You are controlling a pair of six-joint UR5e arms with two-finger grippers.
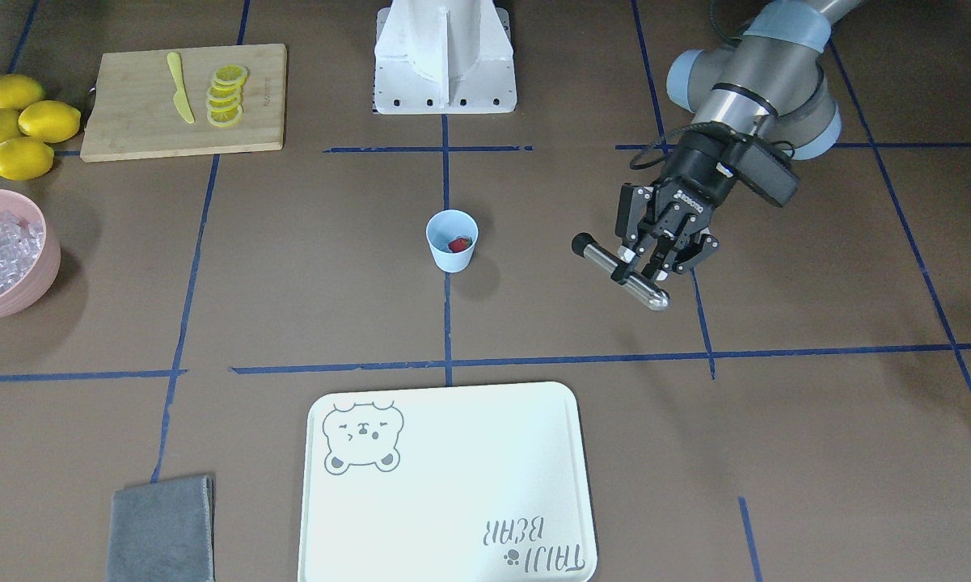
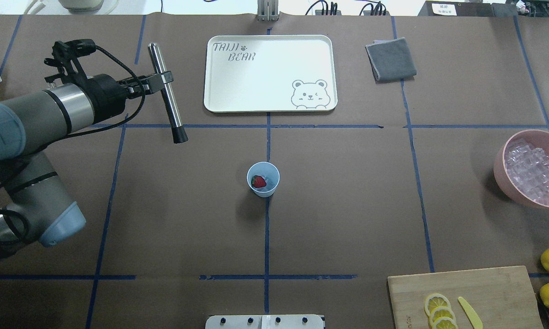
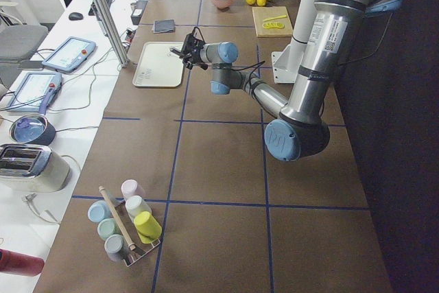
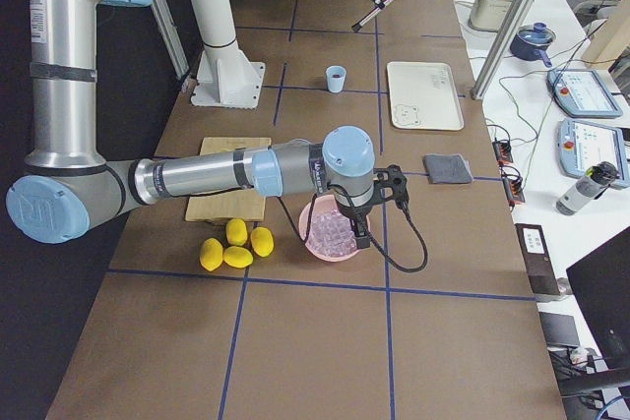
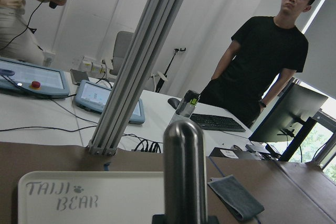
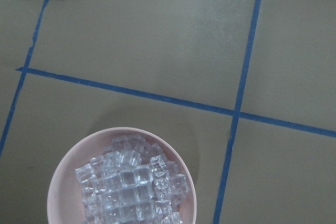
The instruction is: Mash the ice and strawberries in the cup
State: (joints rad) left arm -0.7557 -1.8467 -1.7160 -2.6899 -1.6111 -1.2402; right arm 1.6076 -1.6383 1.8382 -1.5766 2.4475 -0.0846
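Observation:
The pale blue cup stands upright at the table's middle, with one red strawberry inside it. The ice is piled in a pink bowl on the table. My left gripper is shut on a steel rod with a black end. It holds the rod above the table, well aside from the cup. My right gripper hangs over the pink bowl. It is open.
A white bear-print tray and a folded grey cloth lie on the far side. A wooden board carries lemon slices and a yellow knife, with whole lemons beside it. A person stands beyond the table.

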